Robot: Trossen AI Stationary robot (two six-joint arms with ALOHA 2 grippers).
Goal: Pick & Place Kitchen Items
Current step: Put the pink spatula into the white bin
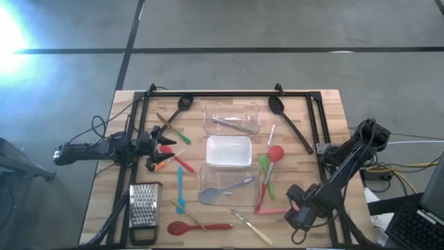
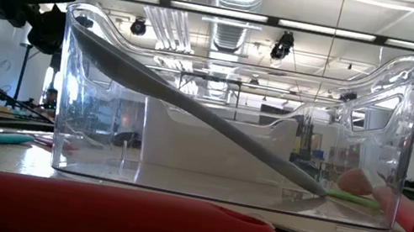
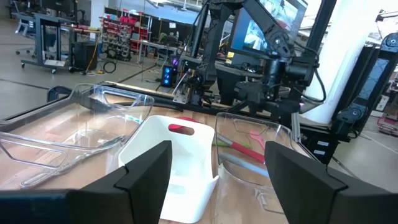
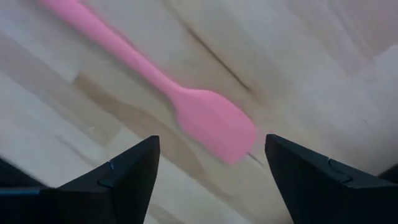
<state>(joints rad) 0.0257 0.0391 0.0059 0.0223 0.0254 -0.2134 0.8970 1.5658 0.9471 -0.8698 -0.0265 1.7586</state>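
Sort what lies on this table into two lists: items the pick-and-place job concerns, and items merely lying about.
Job items:
- red spoon
- teal spatula
- black ladle
- black slotted spoon
- grey spoon inside the nearest tub
- pink spatula, under the open right gripper

Lying about:
- box grater

We find three tubs in a row down the table's (image 1: 104,180) middle: the far tub (image 1: 232,118) holds tongs (image 1: 232,125), the middle tub (image 1: 229,151) sits between, and the near tub (image 1: 225,186) holds a spoon (image 1: 225,191). A grater (image 1: 143,210) lies near the left front corner.
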